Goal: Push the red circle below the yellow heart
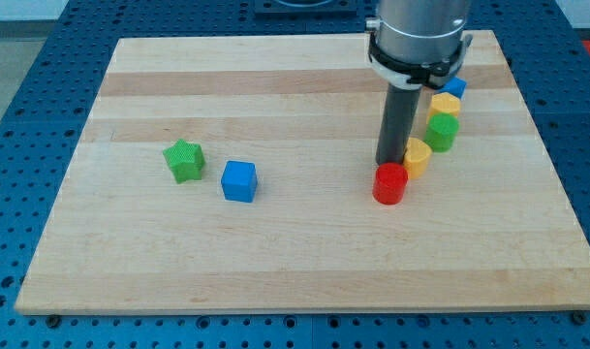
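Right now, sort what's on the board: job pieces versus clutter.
Job: red circle, my tip just behind it; which yellow block is the heart, I cannot tell.
Clutter: green star, blue cube, green block, blue block.

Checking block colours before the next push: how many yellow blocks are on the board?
2: one yellow block beside the red circle, right of my tip; another yellow block further up, partly hidden by the green block. More could be hidden.

**A robotics lab bench**

You are looking at a lab test rig, not a home or a shop. A pale wooden board (304, 262) lies on a blue perforated metal table (23, 87) with a regular grid of mounting holes. A grey machined robot arm housing (418, 34) hangs over the board from the view's top.
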`<move>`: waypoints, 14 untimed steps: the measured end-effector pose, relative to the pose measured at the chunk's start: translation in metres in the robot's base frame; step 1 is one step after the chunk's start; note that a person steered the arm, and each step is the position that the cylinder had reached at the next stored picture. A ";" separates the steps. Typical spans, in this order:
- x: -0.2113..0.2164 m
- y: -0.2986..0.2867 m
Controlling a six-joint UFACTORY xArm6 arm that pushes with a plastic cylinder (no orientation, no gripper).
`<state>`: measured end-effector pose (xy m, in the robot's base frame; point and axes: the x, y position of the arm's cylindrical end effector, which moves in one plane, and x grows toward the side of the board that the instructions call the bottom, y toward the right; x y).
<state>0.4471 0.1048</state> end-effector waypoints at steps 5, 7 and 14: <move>0.041 -0.078; 0.059 -0.033; 0.045 -0.017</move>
<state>0.4919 0.0875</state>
